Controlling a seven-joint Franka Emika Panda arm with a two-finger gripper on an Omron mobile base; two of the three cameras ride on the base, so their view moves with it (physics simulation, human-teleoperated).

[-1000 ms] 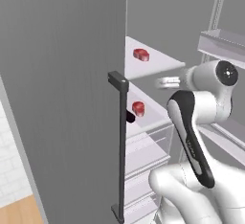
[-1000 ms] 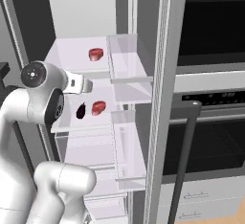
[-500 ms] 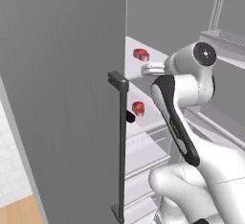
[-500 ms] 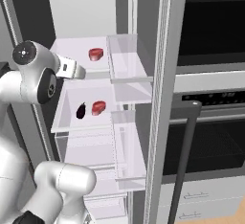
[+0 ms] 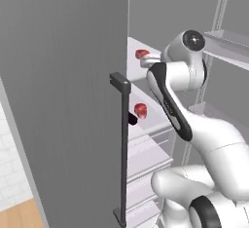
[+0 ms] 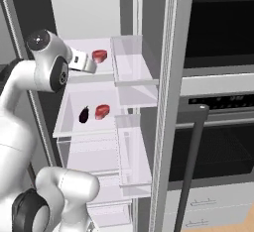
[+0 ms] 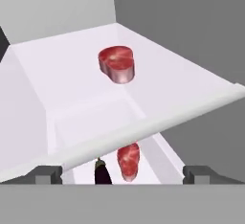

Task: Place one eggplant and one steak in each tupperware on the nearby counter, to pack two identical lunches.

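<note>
You've got the gripper [image 7: 122, 175] at the front lip of the upper fridge shelf [image 7: 158, 82], jaws spread wide, nothing between them. Dead ahead sits the upper steak [image 7: 116, 64], alone in the middle of that shelf, lying flat, cut face up. It's a stubby, roundish slab, so no real long axis to line up with. Expect it to be soft, a bit slick and fairly light; take it across its thick sides, low down, and squeeze gently.

Below, on the lower shelf [image 6: 74, 119], the second steak [image 6: 102, 111] lies just beside the eggplant [image 6: 84, 115]. That eggplant is dark, smooth and firmer. In the right base view its long axis seems to run front to back, stem end unclear.
</note>
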